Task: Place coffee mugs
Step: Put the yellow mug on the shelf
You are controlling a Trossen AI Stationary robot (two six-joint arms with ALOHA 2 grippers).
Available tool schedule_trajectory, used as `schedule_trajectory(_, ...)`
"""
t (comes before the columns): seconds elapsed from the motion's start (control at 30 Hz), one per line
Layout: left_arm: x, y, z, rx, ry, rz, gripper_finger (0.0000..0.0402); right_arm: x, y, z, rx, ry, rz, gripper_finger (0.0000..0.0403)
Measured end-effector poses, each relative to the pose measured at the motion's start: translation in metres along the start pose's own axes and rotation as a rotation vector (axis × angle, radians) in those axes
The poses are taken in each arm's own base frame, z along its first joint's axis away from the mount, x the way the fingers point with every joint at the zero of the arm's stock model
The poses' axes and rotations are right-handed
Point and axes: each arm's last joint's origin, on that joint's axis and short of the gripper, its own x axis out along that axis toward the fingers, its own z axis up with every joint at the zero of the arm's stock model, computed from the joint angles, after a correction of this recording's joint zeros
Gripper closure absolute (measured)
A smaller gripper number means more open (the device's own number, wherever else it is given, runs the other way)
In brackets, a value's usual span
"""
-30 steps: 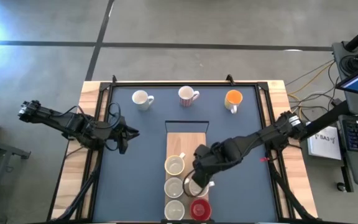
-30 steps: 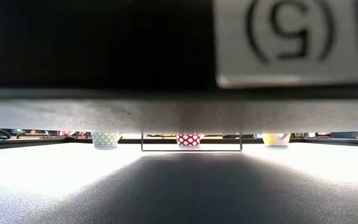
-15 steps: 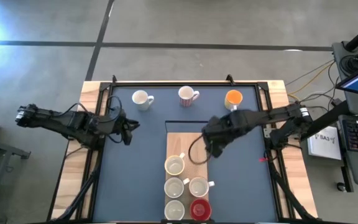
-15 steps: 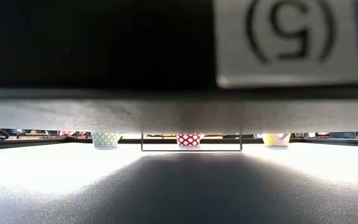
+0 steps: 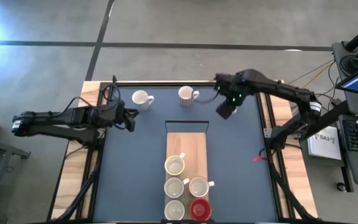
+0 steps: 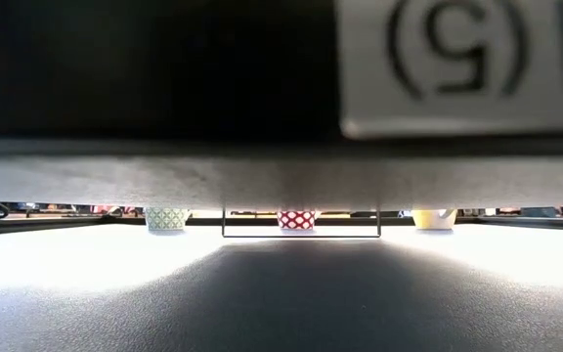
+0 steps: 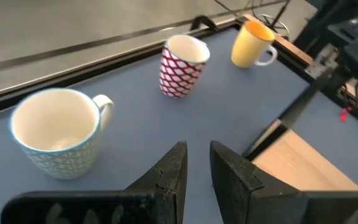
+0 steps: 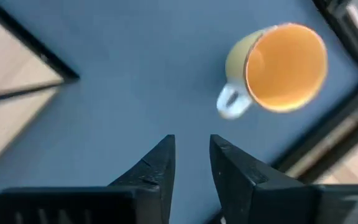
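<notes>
Three coffee mugs stand upright in a row near the table's far edge: a white one with a green pattern (image 5: 142, 98) (image 7: 58, 134), a red-patterned one (image 5: 187, 95) (image 7: 182, 65), and an orange one, yellow outside (image 8: 284, 65) (image 7: 252, 45), which my right arm hides in the high view. Several more mugs stand on the wooden board (image 5: 186, 143), among them a red one (image 5: 199, 209). My left gripper (image 5: 131, 119) (image 7: 197, 152) hovers just short of the green-patterned mug, slightly open and holding nothing. My right gripper (image 5: 224, 111) (image 8: 191, 146) hangs above the table beside the orange mug's handle (image 8: 232, 102), slightly open and holding nothing.
A thin black frame (image 5: 187, 123) marks the board's far end. Black rails (image 5: 263, 106) and wooden ledges border the blue table top. Blue surface lies bare to the left and right of the board. A dark body fills most of the low view.
My right gripper has left the mugs on the board and swung fast toward the table's far right, ending over the orange mug. My left gripper has swung toward the far edge, closer to the green-patterned mug. No mug has moved.
</notes>
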Motion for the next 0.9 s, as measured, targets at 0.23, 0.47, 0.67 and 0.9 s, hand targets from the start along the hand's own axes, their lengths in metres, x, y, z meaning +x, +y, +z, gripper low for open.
schedule_trajectory(0.23,0.003,0.005,0.006,-0.035,-0.033,0.033,0.035,0.037,-0.049,0.018,0.142,-0.072,0.051,0.0269)
schedule_trajectory(0.47,0.004,0.005,0.01,-0.06,-0.065,0.028,0.035,0.071,-0.076,0.029,0.294,-0.138,0.044,0.0255)
schedule_trajectory(0.67,0.003,0.005,0.01,-0.071,-0.068,0.026,0.035,0.095,-0.086,0.035,0.378,-0.185,0.049,0.0255)
schedule_trajectory(0.9,0.003,0.005,0.01,-0.055,-0.069,0.026,0.035,0.127,-0.085,0.035,0.4,-0.111,0.034,0.0255)
